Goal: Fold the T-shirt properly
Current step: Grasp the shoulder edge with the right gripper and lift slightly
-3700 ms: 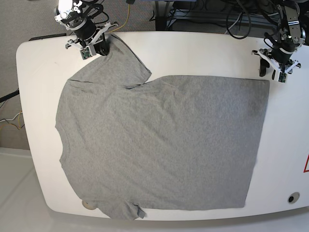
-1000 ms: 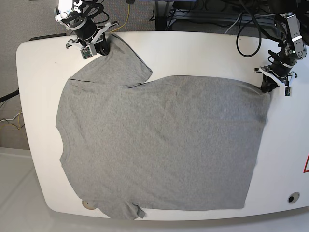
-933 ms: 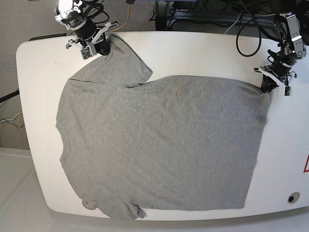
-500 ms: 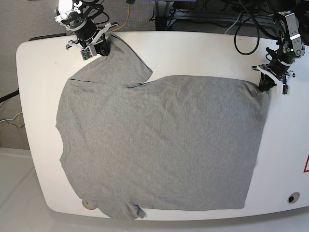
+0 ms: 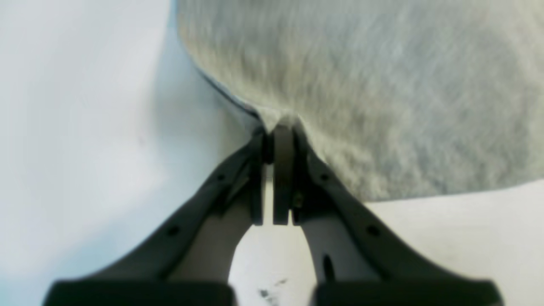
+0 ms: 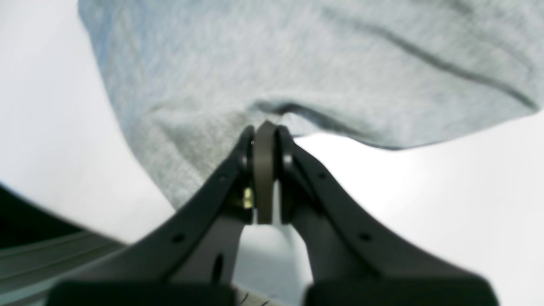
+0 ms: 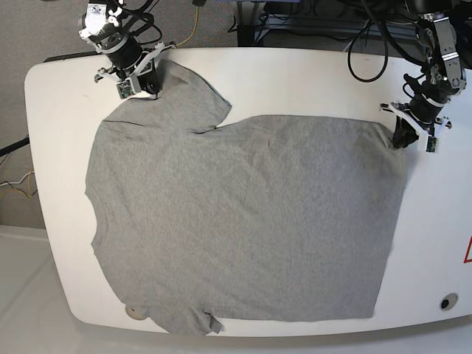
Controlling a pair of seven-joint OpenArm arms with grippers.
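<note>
At the base view's far left, the right gripper (image 7: 150, 90) is pinched tight on the edge of the upper sleeve of the T-shirt (image 7: 251, 221), close to the table's (image 7: 310, 81) back rim. The shirt lies flat, plain side up, covering most of the white top; its collar side nears the left rim, the lower sleeve overhangs the front edge, and bare surface remains along the back. At the right, the left gripper (image 7: 402, 138) is clamped on the hem's back corner, with open table beyond.
</note>
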